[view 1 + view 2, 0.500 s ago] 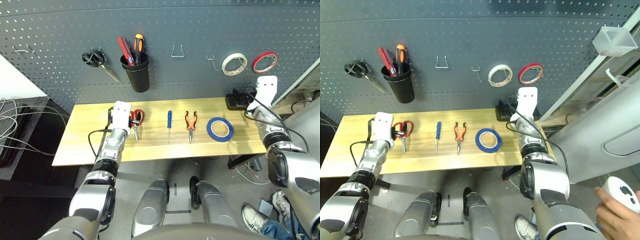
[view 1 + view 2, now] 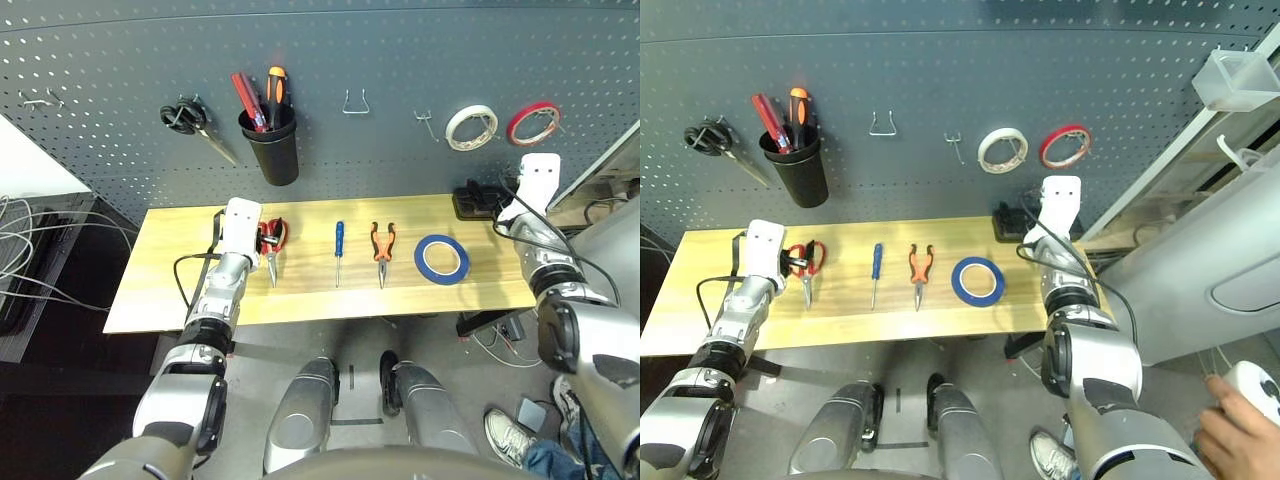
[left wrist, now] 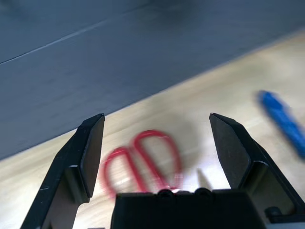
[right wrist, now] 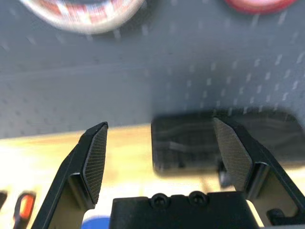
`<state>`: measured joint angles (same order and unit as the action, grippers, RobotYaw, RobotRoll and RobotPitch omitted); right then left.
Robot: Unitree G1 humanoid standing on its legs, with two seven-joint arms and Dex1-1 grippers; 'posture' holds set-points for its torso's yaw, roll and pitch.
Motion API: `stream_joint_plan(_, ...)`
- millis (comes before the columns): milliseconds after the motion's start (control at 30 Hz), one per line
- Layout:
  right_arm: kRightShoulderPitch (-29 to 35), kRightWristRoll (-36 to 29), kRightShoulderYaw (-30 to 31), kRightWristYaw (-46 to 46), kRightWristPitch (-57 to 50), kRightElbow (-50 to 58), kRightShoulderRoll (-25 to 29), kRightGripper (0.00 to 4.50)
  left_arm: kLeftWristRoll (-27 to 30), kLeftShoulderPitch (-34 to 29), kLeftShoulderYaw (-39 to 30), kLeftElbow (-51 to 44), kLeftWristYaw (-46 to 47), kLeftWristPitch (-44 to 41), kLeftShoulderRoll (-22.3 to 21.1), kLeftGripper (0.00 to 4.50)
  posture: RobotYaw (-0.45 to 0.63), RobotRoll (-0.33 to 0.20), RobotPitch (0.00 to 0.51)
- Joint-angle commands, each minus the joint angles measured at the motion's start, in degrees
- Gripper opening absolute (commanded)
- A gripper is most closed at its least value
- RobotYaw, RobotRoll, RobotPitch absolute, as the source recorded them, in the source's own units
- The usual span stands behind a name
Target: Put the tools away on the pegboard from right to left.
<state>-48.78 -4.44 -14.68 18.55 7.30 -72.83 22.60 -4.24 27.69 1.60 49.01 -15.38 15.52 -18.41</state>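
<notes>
Hovering open as before, the left hand [image 3: 157, 143] and right hand [image 4: 162, 143] have barely moved.

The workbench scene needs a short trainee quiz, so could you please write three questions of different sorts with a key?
1. True or false: the blue tape roll already hangs on the pegboard.
2. Which tool lies nearest the left gripper? A pliers, B red scissors, C screwdriver.
3. Fill in: both grippers' jaws are ____.

Key:
1. False; it lies on the table.
2. B, the red scissors; the screwdriver and pliers lie further right.
3. Open, the right gripper too.
</notes>
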Motion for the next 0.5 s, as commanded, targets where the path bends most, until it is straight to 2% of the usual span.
stream_joint_plan(33,1.58,2.57,3.12,1.29,-4.76,-1.19,-0.80,4.50,-2.11,-0.62,2.91,-0.68,-3.09,1.17,0.11,4.49,0.12,0.000,0.187)
stream_joint_plan(267,4.40,4.34,5.95,2.13,-8.45,-0.02,-2.57,4.50,-2.52,-2.17,4.72,-2.46,-4.28,1.27,2.14,4.49,0.12,0.000,0.211)
stream_joint_plan(500,7.10,5.78,7.81,-0.06,-11.42,0.83,-2.41,4.50,-3.58,-4.75,6.99,-6.11,-6.36,0.98,2.67,4.49,0.11,0.000,0.260)
